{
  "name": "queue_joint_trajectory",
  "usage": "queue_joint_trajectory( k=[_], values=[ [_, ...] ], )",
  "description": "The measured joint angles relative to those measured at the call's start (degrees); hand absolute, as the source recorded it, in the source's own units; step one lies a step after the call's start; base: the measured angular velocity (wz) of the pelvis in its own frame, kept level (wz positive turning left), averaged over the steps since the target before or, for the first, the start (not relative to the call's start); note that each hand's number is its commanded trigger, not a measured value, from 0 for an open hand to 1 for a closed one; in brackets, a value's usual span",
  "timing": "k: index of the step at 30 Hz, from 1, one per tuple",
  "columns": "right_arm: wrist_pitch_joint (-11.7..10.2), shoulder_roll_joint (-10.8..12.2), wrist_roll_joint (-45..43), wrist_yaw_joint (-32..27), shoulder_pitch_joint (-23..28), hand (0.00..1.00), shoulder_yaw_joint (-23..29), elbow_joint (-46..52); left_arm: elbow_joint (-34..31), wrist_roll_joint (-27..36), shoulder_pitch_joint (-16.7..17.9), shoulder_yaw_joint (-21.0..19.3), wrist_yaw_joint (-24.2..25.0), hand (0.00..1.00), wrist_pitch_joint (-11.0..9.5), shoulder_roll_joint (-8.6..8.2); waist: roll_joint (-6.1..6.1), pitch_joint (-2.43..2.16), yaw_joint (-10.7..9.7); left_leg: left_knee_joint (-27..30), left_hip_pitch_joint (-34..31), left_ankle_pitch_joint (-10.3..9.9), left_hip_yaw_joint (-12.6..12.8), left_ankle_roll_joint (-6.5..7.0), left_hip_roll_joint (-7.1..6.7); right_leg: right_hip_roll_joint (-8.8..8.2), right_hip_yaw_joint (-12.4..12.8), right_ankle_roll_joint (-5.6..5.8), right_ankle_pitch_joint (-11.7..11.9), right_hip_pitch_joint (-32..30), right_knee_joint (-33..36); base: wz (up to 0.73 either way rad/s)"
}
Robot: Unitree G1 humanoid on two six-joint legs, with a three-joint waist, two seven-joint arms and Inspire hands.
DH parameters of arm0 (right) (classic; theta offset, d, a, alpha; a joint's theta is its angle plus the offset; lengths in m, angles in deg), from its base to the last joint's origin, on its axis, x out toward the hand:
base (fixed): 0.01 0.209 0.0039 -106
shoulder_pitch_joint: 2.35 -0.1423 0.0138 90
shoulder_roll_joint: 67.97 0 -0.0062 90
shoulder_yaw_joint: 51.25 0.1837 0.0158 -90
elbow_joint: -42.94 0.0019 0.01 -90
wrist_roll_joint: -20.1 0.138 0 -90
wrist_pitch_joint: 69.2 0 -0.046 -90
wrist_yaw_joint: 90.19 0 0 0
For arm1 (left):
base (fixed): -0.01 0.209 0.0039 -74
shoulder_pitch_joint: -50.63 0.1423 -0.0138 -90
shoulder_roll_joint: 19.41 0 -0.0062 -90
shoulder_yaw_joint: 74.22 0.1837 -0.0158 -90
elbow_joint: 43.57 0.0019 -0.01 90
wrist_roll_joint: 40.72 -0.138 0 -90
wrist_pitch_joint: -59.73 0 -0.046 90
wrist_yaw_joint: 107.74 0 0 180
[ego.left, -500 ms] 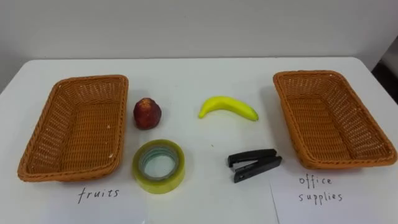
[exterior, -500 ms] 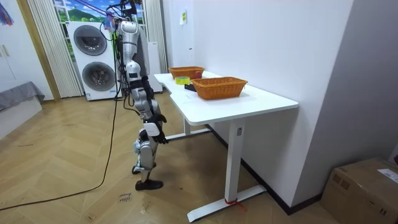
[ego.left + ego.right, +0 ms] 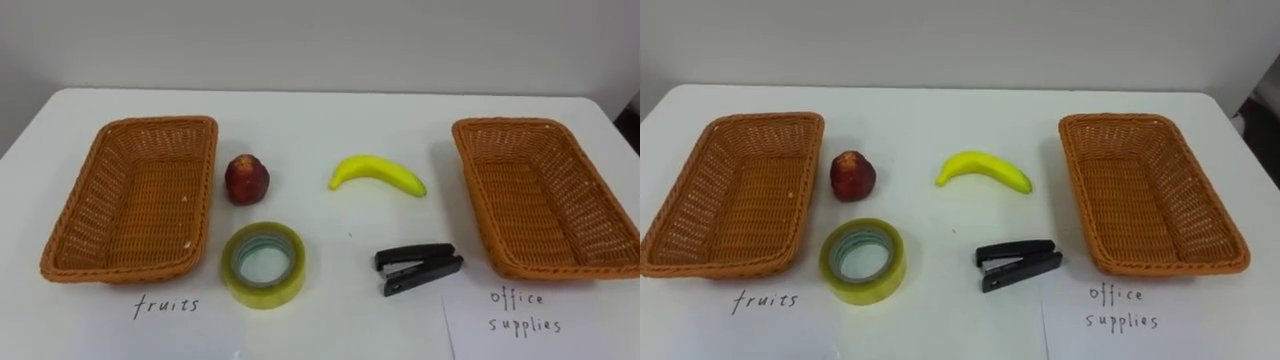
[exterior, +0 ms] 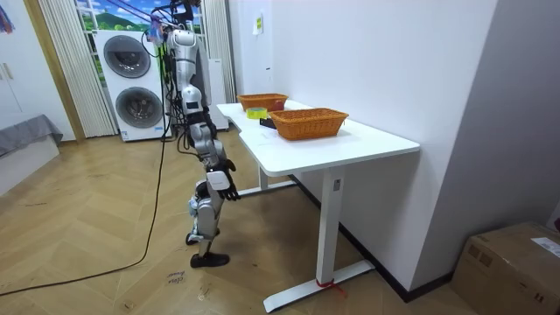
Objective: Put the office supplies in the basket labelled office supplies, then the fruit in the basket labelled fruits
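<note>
While your right hand (image 4: 222, 185) hangs low beside the table (image 4: 367, 140) in the room view, its fingers are too small to read. In the left eye view, up and ahead of that hand, red fruit (image 3: 246, 179), banana (image 3: 378, 174), tape roll (image 3: 263, 264) and stapler (image 3: 418, 269) lie between fruit basket (image 3: 120, 272) and office basket (image 3: 475, 200). A clumsy nudge may roll the red fruit away.

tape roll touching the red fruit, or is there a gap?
Apart. The left eye view shows a strip of bare white table between the tape roll and the red fruit behind it.
</note>
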Motion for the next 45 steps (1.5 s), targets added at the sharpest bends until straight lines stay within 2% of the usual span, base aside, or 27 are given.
queue_joint_trajectory(
  k=[9,13,18,25,32,37,39,45],
  values=[
    [0.42,0.2,0.37,-0.14,-0.41,0.0,0.29,-1.77,0.07,-0.17,0.16,-0.37,-0.04,0.0,0.4,0.0,0.0,-0.03,-0.13,-0.05,0.16,0.0,0.0,0.0,-0.04,0.0,-0.26,0.03,-0.01,0.23,0.0,0.0],
    [0.43,0.4,0.88,-0.77,0.22,0.0,2.05,-1.77,0.07,-1.03,-0.08,-1.66,-0.14,0.0,0.38,0.01,-0.29,-0.02,-0.27,-0.13,0.7,0.0,0.0,0.0,-0.08,0.0,-0.25,0.09,-0.05,0.93,-0.07,0.01],
    [0.58,0.24,5.14,-2.45,1.56,0.0,4.63,-1.77,0.01,-0.98,-0.1,-4.07,-0.31,0.0,0.35,0.12,-0.59,-0.06,-0.26,-0.13,0.94,0.0,0.18,0.0,-0.09,-0.32,0.35,0.11,-0.14,0.87,0.06,-0.02],
    [1.11,0.12,8.71,-4.43,3.73,0.0,5.1,-1.59,-0.71,-0.98,-0.22,-4.08,-1.4,0.0,0.31,0.28,-1.2,-0.07,-0.66,-0.14,1.24,0.01,0.35,0.01,-0.11,-0.33,0.85,0.1,-0.14,0.87,0.24,-0.02],
    [1.09,-0.14,9.9,-8.07,3.26,0.0,11.98,-0.74,-1.02,-0.95,-0.22,-4.59,-3.69,0.0,-0.1,1.69,-1.47,-0.06,-2.85,-0.17,1.28,0.01,0.4,0.01,-0.14,-0.31,1.06,0.12,-0.14,0.81,0.3,0.0],
    [1.1,-0.22,10.71,-11.52,3.03,0.0,14.17,1.6,-1.01,-0.95,-0.11,-4.6,-3.98,0.0,-0.13,1.74,-1.48,-0.09,-3.29,-0.16,1.4,0.01,0.46,0.01,-0.14,-0.27,1.13,0.12,-0.14,0.71,0.47,-0.01],
    [1.09,-0.35,11.15,-12.78,3.06,0.0,15.48,2.37,-1.0,-0.87,-0.04,-4.63,-3.99,0.0,-0.2,1.68,-1.34,-0.17,-3.18,-0.15,1.53,0.0,1.26,0.01,-0.06,-0.02,1.53,0.12,-0.14,0.09,1.08,-0.13],
    [0.94,-0.61,11.59,-18.04,3.71,0.0,20.49,10.74,-1.99,-0.88,0.52,-6.33,-4.94,0.0,-0.24,1.73,-1.41,-0.22,-3.97,-0.17,1.4,0.0,1.66,0.02,-0.13,-0.04,2.57,0.15,-0.16,-0.15,1.2,-0.03]
  ],
)
